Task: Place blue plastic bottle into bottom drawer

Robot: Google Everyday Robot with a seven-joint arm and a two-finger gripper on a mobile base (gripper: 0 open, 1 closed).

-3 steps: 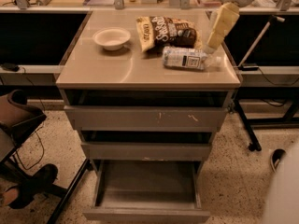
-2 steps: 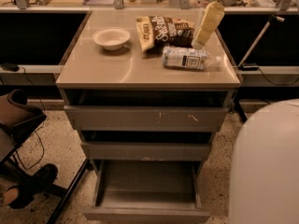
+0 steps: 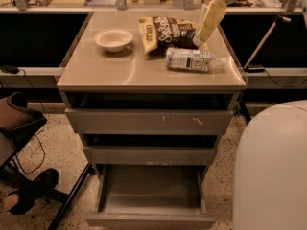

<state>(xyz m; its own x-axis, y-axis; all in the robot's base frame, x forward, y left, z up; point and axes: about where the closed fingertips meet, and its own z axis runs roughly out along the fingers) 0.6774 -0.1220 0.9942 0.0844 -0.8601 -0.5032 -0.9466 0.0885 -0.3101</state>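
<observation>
The blue plastic bottle [image 3: 191, 60] is seen in the camera view lying on its side on the cabinet top [image 3: 120, 73], towards the right front corner, with its white cap pointed right. It is judged to be light and thin-walled, so some give under pressure is expected. Its round, smooth body is likely to roll or slip if it is pressed off-centre. A hold across the labelled middle of the body, square to its long axis, is judged safest, and a hold on the narrow neck or cap is judged less secure.

The snack bag [image 3: 165, 31] is seen just behind the bottle, and a white bowl [image 3: 113, 39] sits well apart to the left.

The gripper [image 3: 200, 41] is seen at the end of a cream arm link that slopes down from the upper right. It is poised just above and behind the bottle, in front of the snack bag. Contact with the bottle is not shown. Whether the gripper is open or closed cannot be told.

The bottom drawer [image 3: 149, 220] is seen pulled well out below, with its grey interior exposed.
</observation>
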